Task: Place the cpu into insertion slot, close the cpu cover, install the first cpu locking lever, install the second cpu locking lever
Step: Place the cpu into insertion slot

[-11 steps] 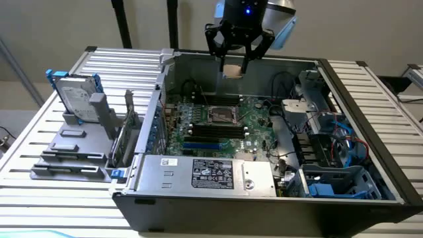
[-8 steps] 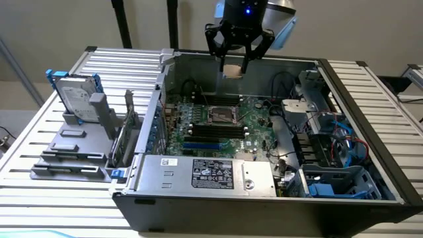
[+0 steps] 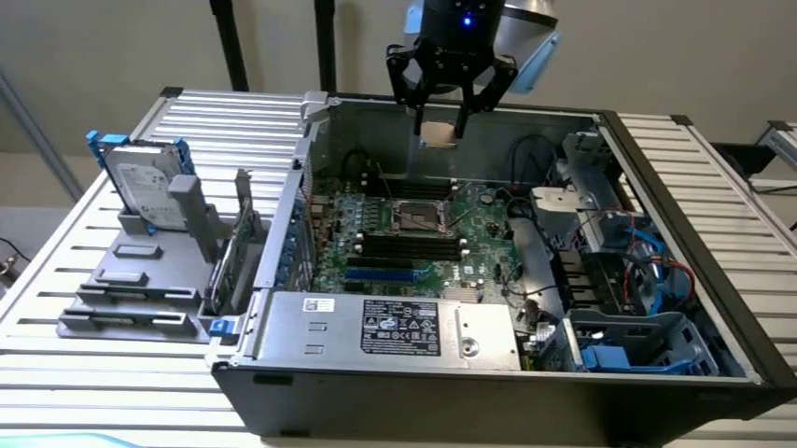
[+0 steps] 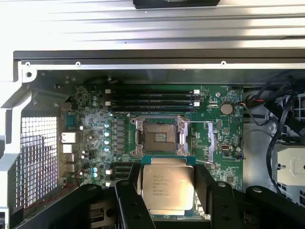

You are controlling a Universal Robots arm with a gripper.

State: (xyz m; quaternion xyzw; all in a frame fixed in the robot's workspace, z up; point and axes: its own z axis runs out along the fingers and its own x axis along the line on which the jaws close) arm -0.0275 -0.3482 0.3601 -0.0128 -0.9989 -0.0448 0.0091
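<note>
You are in a robot lab or workshop, not a home; a big computer case (image 3: 498, 401) lies open on a table (image 3: 112, 392) made of metal slats; you can see its green board (image 3: 492, 219) and wires (image 3: 641, 245); a hard drive (image 3: 140, 187) stands in a grey holder (image 3: 131, 280) beside it; a robot gripper (image 3: 440, 126) hangs above; the wall (image 3: 112, 47) behind is bare.

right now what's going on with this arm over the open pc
The robot's gripper is shut on the cpu and holds it in the air above the open computer case. Below it, the insertion slot on the green motherboard has no chip in it. The cpu has not been placed yet.
</note>
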